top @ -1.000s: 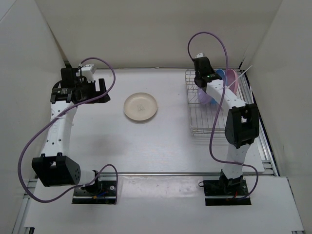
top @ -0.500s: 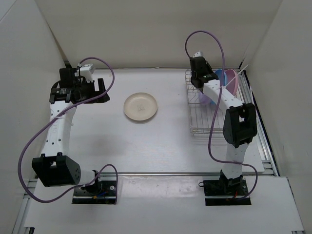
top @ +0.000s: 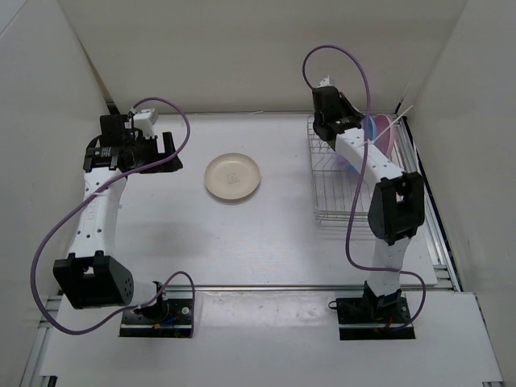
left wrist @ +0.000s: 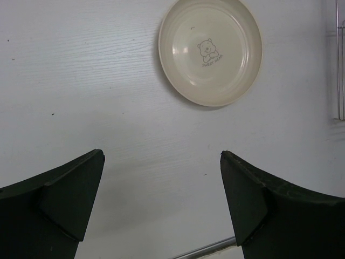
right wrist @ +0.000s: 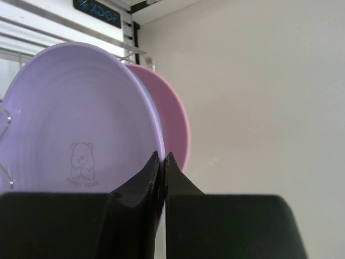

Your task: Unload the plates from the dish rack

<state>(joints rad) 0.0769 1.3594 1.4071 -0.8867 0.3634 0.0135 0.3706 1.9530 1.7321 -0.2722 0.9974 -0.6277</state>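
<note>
My right gripper (top: 326, 122) (right wrist: 162, 156) is shut on the rim of the lilac-purple plate (right wrist: 81, 124), which it holds on edge over the far end of the dish rack (top: 339, 197). The plate's lower part shows under the arm (top: 347, 160). The pink plate (right wrist: 177, 124) (top: 388, 133) stands behind it. A thin blue plate edge (right wrist: 152, 108) shows between them, and the blue plate also shows in the top view (top: 367, 126). The cream-white plate (top: 233, 176) (left wrist: 210, 51) lies flat on the table. My left gripper (top: 165, 149) (left wrist: 161, 156) is open and empty, left of that plate.
The rack sits near the table's right edge, close to the right wall and a metal rail (top: 431, 218). White walls enclose the table on the left, back and right. A metal strip (top: 266, 287) runs along the table's near edge.
My right gripper has moved toward the back and up with the lilac-purple plate, which shows less under the arm. The left arm has barely moved.
</note>
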